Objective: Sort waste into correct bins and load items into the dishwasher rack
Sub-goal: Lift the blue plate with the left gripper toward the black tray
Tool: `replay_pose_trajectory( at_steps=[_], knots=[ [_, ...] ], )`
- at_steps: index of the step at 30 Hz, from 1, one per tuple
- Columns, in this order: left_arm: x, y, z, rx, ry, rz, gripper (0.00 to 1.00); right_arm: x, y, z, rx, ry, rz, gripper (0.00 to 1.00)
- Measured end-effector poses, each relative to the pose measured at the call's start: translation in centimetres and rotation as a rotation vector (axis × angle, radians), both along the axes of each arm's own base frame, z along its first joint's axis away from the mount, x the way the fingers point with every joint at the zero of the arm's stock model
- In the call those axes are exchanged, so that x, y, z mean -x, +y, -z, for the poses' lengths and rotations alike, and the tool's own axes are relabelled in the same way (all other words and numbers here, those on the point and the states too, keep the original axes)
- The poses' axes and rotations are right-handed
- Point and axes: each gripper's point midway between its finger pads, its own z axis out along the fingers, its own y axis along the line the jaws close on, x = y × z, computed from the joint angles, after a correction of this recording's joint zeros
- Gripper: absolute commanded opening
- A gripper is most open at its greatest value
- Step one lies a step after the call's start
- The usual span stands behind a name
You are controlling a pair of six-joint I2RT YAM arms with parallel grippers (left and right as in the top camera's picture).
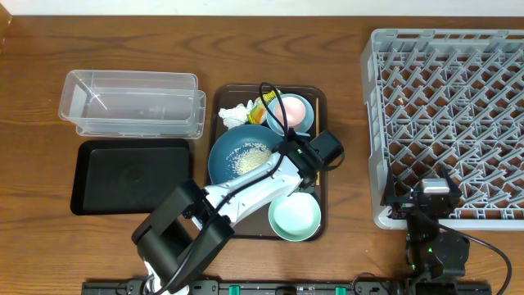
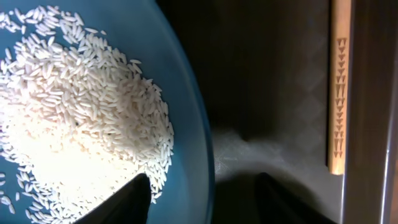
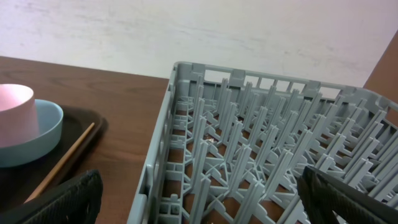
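The dark-blue dish [image 1: 225,160] lies on the brown serving tray [image 1: 321,102] with a heap of white rice [image 1: 250,157] in it. My left gripper [image 1: 286,156] is open, its fingers [image 2: 205,199] astride the dish's right rim [image 2: 202,143]: one finger on the rice [image 2: 74,112], one outside. The tissue [image 1: 235,115] and the snack wrapper [image 1: 264,111] lie at the tray's back. The pink cup [image 1: 292,107] stands in the light-blue bowl [image 1: 304,123]. The mint-green bowl [image 1: 295,217] sits at the tray's front. My right gripper [image 1: 430,201] is open and empty over the rack's [image 1: 446,98] front left corner [image 3: 199,193].
The clear tub [image 1: 131,102] stands at the back left, with the black tray [image 1: 131,176] in front of it. A wooden chopstick [image 2: 339,87] lies along the serving tray's right side. The right wrist view also shows the cup [image 3: 12,109] in the bowl [image 3: 37,134].
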Motion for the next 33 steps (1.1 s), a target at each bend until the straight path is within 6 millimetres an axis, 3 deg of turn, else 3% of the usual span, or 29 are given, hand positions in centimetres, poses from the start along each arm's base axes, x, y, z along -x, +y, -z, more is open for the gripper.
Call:
replay_pose_trajectory(
  at_steps=[15, 24, 33],
  knots=[
    [-0.6, 0.2, -0.2, -0.009, -0.032, -0.023, 0.07, 0.0, 0.0, 0.0, 0.000, 0.000, 0.000, 0.99],
    [-0.1, 1.1, -0.7, -0.060, -0.006, -0.016, 0.06, 0.0, 0.0, 0.0, 0.000, 0.000, 0.000, 0.99],
    [-0.6, 0.3, -3.8, -0.012, -0.037, -0.019, 0.06, 0.0, 0.0, 0.0, 0.000, 0.000, 0.000, 0.99]
  ],
)
